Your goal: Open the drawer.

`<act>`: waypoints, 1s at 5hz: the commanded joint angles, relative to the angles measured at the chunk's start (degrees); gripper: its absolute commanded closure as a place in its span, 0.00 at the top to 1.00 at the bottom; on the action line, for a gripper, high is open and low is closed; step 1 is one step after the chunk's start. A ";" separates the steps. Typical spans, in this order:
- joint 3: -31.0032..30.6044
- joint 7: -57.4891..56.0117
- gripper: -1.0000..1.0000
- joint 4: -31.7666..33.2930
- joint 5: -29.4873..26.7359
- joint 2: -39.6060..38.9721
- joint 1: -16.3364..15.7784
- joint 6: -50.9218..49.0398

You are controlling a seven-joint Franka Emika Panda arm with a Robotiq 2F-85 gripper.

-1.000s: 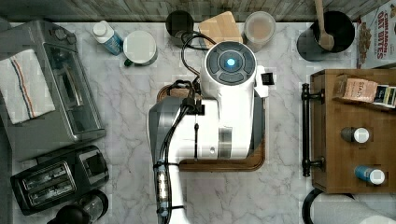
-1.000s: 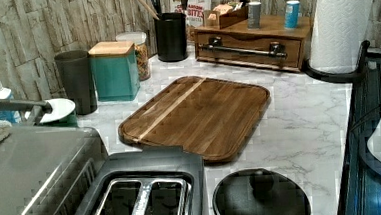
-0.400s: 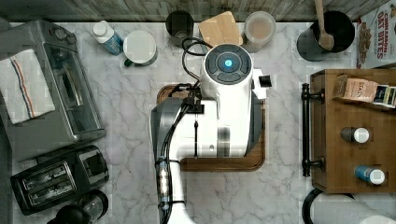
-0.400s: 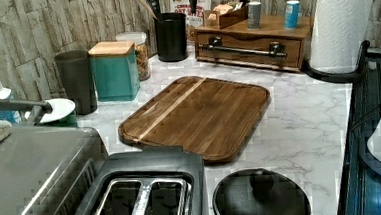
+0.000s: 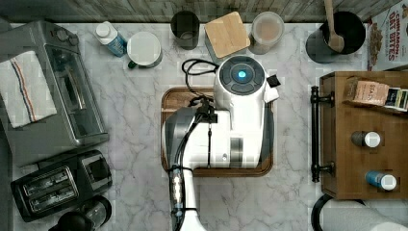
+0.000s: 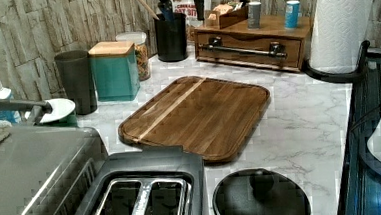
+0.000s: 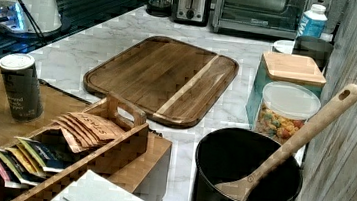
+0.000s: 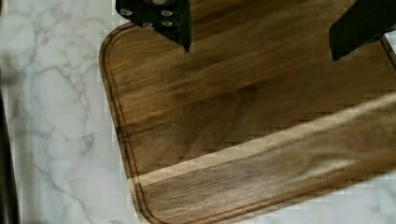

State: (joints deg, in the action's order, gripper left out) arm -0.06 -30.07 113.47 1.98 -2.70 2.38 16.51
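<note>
Marble counter (image 5: 134,125) under wooden tray (image 6: 199,114); plank-clad back wall (image 6: 33,27)

White grey-veined marble countertop (image 5: 134,125), grey wood-plank back wall (image 6: 18,33), dark glossy stovetop (image 7: 101,2) alongside

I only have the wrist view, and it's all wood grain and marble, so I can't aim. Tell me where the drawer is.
Observer: The drawer is in a cabinet on the top view's right, past the tray that the arm is over. A strip of marble counter lies between the tray and the cabinet.
Operator: Report whether it's open at all.
Observer: It's shut. In the left view its front lies flush with the cabinet.
Operator: Describe the handle.
Observer: It's a long black bar handle on two posts. It runs parallel to the tray's nearest edge.
</note>
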 commanded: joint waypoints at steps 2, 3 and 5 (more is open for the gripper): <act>10.15 -23.44 1.00 4.27 6.88 4.19 7.43 13.19; 10.90 -26.78 1.00 7.90 8.44 4.68 8.44 18.84; 11.37 -35.51 1.00 9.69 7.64 1.60 10.12 24.92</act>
State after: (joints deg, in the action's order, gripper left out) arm 11.47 -61.83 121.98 6.66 -0.56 13.19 40.20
